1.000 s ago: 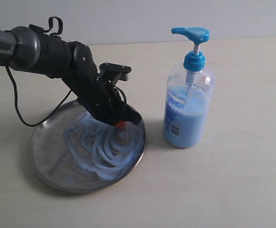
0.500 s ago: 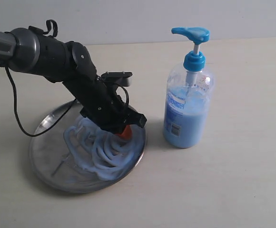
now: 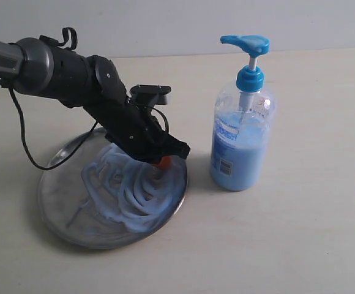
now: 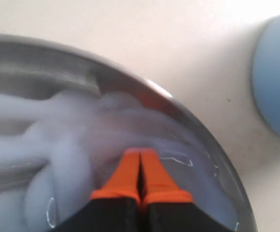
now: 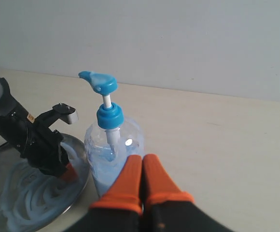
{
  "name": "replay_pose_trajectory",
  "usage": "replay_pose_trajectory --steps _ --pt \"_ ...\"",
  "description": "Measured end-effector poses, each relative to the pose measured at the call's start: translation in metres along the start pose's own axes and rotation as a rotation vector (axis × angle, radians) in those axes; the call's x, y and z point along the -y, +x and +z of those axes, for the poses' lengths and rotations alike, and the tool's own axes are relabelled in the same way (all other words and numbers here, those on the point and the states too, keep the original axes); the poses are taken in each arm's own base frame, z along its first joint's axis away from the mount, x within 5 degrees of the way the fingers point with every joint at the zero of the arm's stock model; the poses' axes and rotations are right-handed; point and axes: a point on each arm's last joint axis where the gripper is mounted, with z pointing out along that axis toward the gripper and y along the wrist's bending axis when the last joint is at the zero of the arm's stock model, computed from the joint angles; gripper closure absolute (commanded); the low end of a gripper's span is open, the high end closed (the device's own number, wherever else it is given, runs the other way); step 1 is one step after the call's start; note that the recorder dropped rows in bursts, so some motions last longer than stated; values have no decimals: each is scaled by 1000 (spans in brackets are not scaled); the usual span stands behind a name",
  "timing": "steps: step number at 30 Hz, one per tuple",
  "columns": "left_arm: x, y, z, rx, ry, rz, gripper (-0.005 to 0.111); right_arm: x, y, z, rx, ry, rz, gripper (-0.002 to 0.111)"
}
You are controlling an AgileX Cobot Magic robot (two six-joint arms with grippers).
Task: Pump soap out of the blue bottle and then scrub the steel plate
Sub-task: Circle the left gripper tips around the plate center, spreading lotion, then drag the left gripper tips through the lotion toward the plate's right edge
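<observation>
The steel plate (image 3: 55,196) lies on the table at left, its middle covered with swirled pale blue soap (image 3: 134,190). My left gripper (image 3: 162,163) is shut, its orange fingertips pressed down into the soap near the plate's right rim; in the left wrist view the shut left gripper (image 4: 140,152) rests on the soap (image 4: 58,145) inside the plate (image 4: 198,130). The blue bottle (image 3: 242,141) stands upright just right of the plate. My right gripper (image 5: 142,159) is shut and empty, hanging in the air short of the blue bottle (image 5: 108,145), out of the exterior view.
A black cable (image 3: 24,141) loops from the left arm (image 3: 73,73) over the plate's far rim. Bare tabletop (image 3: 312,214) extends right of and in front of the bottle. A pale wall (image 5: 178,43) rises behind the table.
My left gripper has swept within the soap on the plate's right side, shifting slightly right and away, with the wrist turning. The bottle and plate have not moved.
</observation>
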Motion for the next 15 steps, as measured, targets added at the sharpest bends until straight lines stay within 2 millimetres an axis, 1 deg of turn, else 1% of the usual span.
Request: replay_pose_trajectory --steps 15 --pt "-6 4 -2 -55 -93 75 107 0 0 0 0 0 0 108"
